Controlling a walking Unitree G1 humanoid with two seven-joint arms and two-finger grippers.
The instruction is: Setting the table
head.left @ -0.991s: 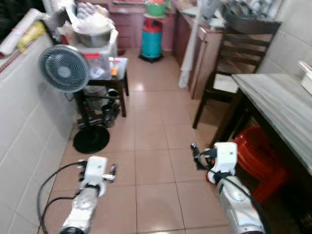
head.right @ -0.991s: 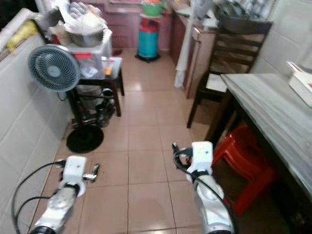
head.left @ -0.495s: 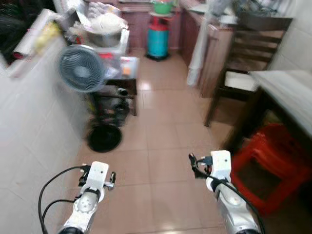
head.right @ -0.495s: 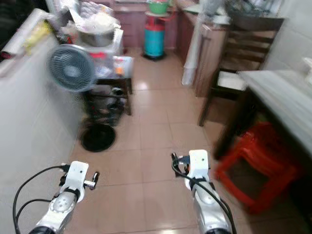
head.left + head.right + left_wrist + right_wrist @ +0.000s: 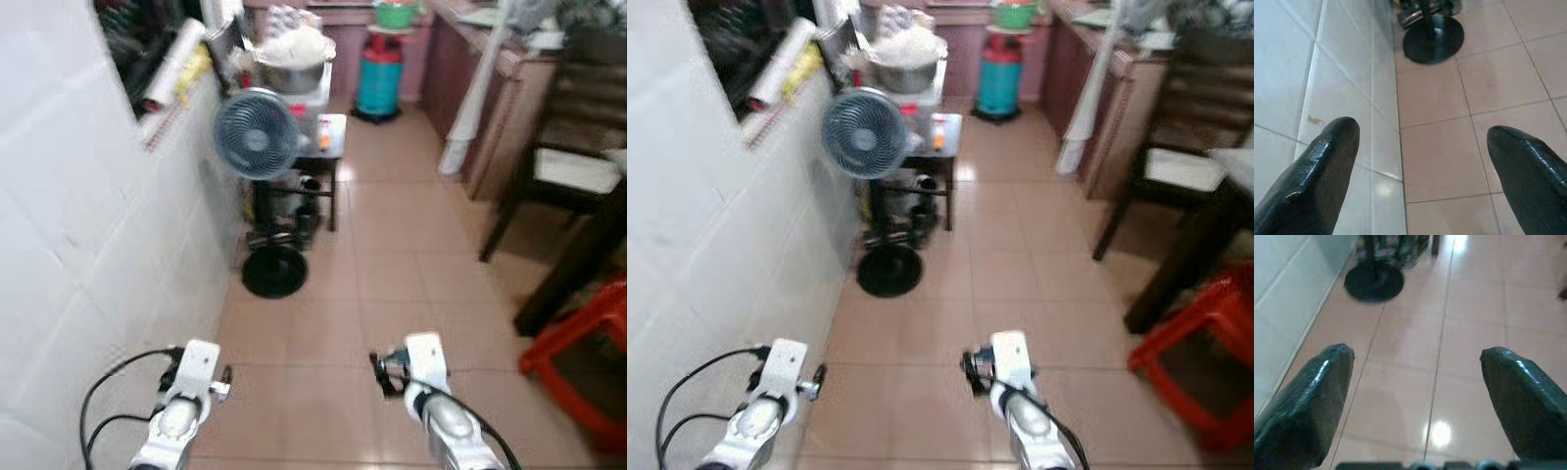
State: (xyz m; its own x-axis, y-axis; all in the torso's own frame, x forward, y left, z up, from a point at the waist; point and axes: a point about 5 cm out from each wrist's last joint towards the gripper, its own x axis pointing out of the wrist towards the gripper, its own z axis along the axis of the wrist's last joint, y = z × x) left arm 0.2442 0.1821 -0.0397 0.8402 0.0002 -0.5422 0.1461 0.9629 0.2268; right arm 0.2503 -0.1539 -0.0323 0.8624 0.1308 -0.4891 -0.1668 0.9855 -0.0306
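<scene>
We face the tiled floor (image 5: 411,255) beside the fan (image 5: 255,134) — left gripper (image 5: 1420,161) and right gripper (image 5: 1415,387) both spread wide, carrying nothing, probably because we have yet to reach any tableware.

- Dining surface (image 5: 1236,168): a pale, grey-streaked top, of which just a blurred corner is in view at the far right edge of the right eye view. Whether anything lies on it cannot be told.
- Surface leg (image 5: 1173,269): dark wood, slanting down to the tiled floor, just beside a red plastic stool (image 5: 1205,352).
- Chair (image 5: 1205,98): dark wood with a slatted back and a pale seat. It stands upright at the surface's far end, its seat close to the corner of the top.
</scene>
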